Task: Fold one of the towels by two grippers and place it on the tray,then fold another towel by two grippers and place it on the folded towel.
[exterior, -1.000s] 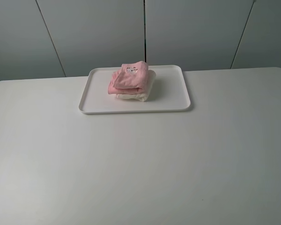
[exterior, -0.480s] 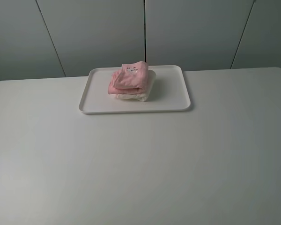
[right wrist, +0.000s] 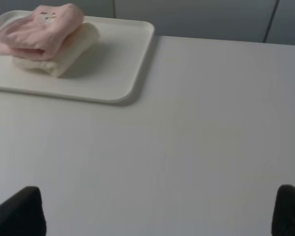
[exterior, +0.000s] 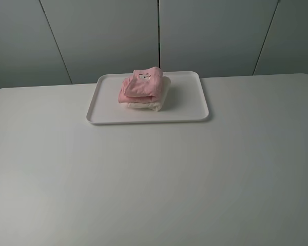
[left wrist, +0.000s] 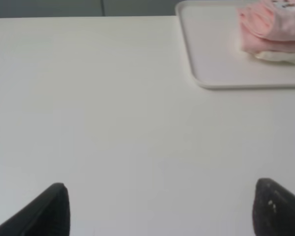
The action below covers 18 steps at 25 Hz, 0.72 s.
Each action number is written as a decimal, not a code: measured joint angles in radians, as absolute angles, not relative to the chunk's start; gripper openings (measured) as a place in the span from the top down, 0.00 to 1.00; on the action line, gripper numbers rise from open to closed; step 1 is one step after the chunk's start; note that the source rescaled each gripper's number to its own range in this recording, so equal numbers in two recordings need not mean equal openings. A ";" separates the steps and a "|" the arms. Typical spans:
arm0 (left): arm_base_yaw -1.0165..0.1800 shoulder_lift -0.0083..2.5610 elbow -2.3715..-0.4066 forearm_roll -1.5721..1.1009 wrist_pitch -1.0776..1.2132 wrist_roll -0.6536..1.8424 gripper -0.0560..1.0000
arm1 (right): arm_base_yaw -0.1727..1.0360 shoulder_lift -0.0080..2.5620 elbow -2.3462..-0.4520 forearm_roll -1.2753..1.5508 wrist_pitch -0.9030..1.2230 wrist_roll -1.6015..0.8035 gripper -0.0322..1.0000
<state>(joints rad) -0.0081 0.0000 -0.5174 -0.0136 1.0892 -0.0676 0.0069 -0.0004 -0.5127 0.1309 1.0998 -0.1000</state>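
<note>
Nothing has moved: white table, grey panelled wall; both claws spread wide, empty.

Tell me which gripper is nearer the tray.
Left, judging by the wrist views, though only slightly. The left gripper and right gripper are both open, pulled back over bare table, well short of the tray.

Folded pink towel sits atop the folded cream towel, stacked left of centre on the white tray.
</note>
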 joint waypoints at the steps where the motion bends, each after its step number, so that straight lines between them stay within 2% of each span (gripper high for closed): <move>1: 0.032 0.000 -0.517 -0.014 1.089 -0.068 0.03 | -0.013 0.000 -0.513 0.135 1.100 -0.100 0.00; 5: 0.096 0.000 -0.517 -0.009 1.089 -0.068 0.03 | -0.052 0.000 -0.513 0.141 1.100 -0.104 0.00; 18: 0.098 0.000 -0.517 -0.007 1.089 -0.066 0.03 | -0.053 0.000 -0.513 0.141 1.100 -0.104 0.00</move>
